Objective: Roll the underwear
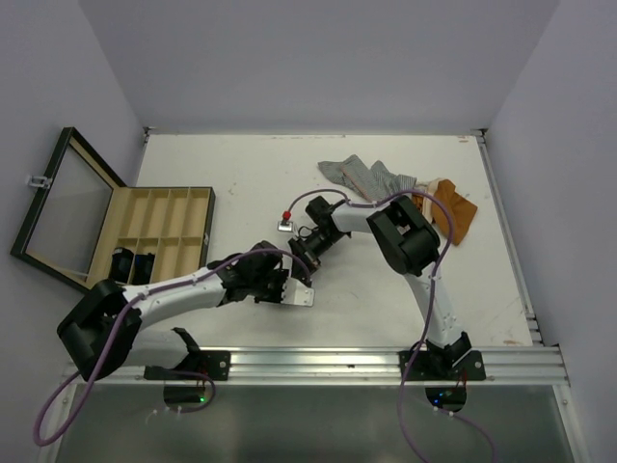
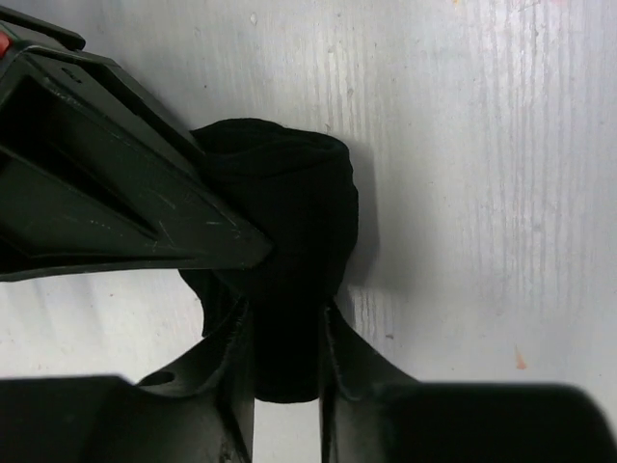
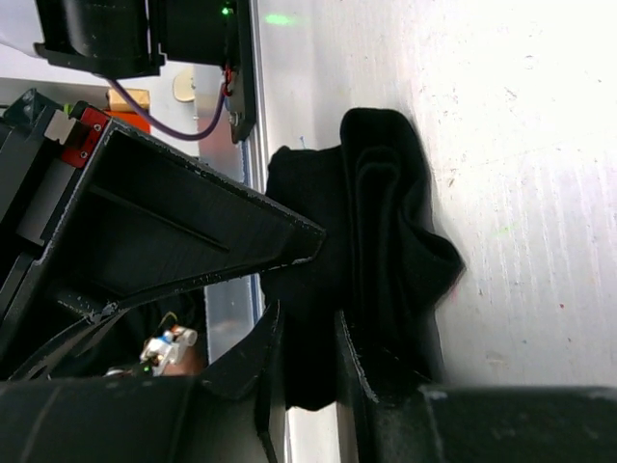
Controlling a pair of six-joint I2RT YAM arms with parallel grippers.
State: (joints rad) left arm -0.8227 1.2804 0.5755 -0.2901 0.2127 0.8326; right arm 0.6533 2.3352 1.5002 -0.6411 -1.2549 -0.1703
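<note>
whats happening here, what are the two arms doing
Both arms meet mid-table over one black underwear, bunched into a lump. The left gripper and right gripper each pinch it. A grey striped garment and an orange-brown one lie unrolled at the far side; two black bundles sit in the wooden box.

The black bundle [image 2: 299, 212] is folded over itself into a thick, rumpled wad with layered edges showing along one side [image 3: 386, 231]. It sits at the centre of both wrist views. In the top view it is at mid-frame and mostly hidden.

The grey striped piece [image 1: 362, 176] lies spread flat and crumpled at upper centre. The orange-brown piece [image 1: 453, 207] lies loosely flat just to its right, their edges touching.

At left, two compact black pieces [image 1: 122, 262] [image 1: 145, 265] sit side by side in the lower-left compartments of the box [image 1: 169, 191].
</note>
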